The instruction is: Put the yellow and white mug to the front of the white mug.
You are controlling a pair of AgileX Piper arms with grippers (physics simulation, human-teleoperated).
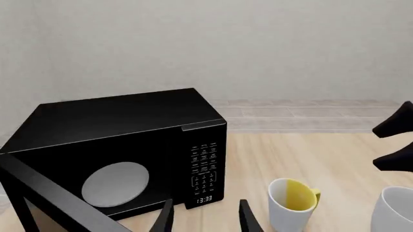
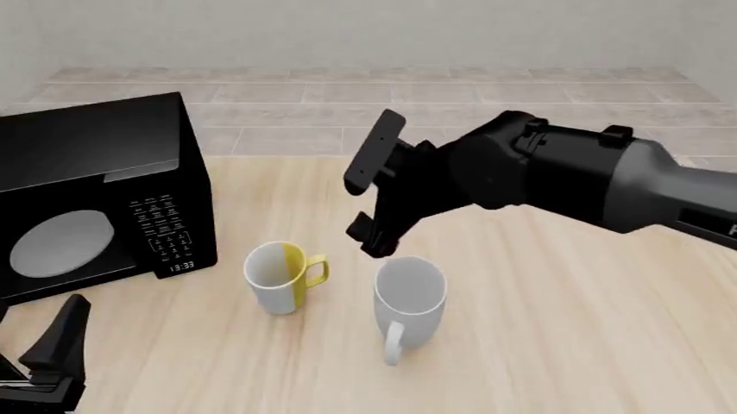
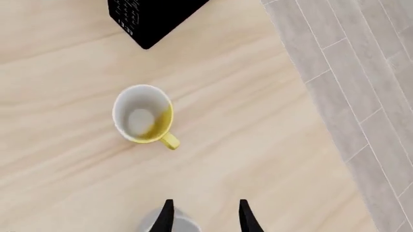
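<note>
The yellow and white mug [image 2: 280, 276] stands upright on the wooden table, its yellow handle toward the white mug [image 2: 409, 297] just to its right. Both show in the left wrist view, the yellow and white mug [image 1: 291, 207] and the white mug [image 1: 393, 211]. My right gripper [image 2: 359, 211] is open and empty, hovering above and just behind the white mug, whose rim [image 3: 173, 225] shows between the fingers. The yellow and white mug [image 3: 142, 114] lies further out in the right wrist view. My left gripper [image 2: 60, 335] is open and empty, low at the front left.
A black microwave [image 2: 92, 194] stands at the left of the table [image 2: 553, 328], just left of the yellow and white mug; it also shows in the left wrist view [image 1: 116, 145]. Grey tiled floor lies beyond the table's far edge.
</note>
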